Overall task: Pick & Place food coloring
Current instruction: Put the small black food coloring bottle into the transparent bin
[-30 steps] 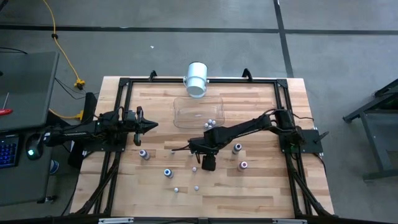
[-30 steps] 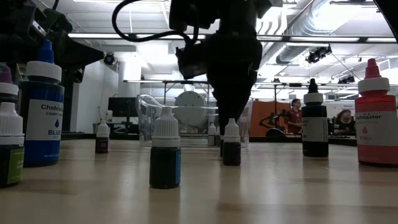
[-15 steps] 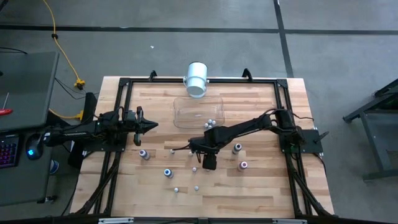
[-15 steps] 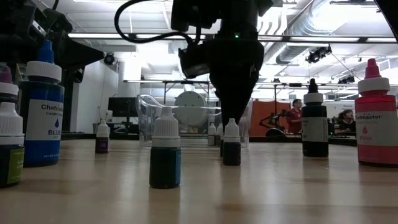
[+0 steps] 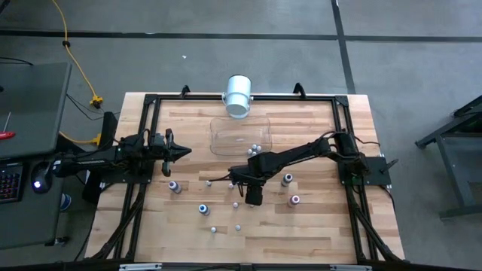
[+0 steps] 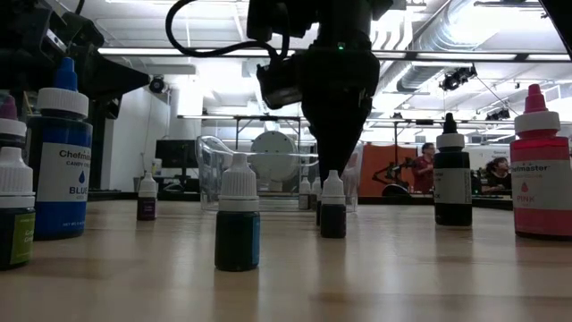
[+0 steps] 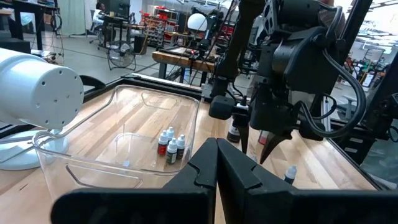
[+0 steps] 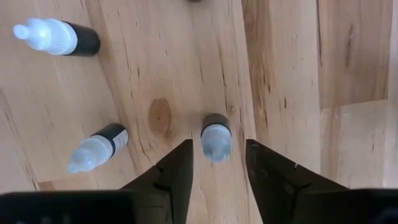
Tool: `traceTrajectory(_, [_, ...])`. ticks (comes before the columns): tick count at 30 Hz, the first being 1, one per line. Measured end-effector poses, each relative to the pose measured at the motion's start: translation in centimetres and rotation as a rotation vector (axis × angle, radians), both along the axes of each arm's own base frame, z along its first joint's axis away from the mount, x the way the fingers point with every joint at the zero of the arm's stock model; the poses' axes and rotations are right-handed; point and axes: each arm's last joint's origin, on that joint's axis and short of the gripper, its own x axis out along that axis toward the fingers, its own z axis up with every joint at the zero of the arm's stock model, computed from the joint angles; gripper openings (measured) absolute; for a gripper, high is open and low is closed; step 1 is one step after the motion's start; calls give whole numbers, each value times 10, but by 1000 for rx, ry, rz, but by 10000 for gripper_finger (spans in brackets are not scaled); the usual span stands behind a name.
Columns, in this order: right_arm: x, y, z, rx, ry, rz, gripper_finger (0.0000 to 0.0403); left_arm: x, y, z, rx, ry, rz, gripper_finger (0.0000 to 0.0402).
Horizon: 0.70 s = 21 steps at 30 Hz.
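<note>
- Right wrist view: right gripper (image 8: 217, 163) hangs over a small upright bottle (image 8: 216, 137) on the table (image 8: 280, 74), jaws apart, straddling its cap.
- Bottle likely light, rigid, tippy; pinch the body.
- Left gripper (image 7: 216, 163) closed, waiting.

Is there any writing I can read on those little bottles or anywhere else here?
"Chefm..." then "BLUE": on the label of the big blue bottle, cut off at its edge; a small line between is too blurred to read.
"...master": on the label of the pink bottle, its start not readable; the word under it is too faint.
The small dropper bottles show no readable text in any view.
The white cylinder and clear tub bear none.
</note>
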Motion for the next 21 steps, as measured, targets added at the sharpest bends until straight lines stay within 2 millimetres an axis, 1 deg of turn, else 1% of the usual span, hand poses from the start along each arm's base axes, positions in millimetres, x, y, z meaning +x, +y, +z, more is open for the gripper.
traceTrajectory(9, [0,0,0,0,0,0,118,0,0,0,0,0,0,1])
traceTrajectory(21, [0,0,0,2,0,0,76,0,0,0,0,0,0,1])
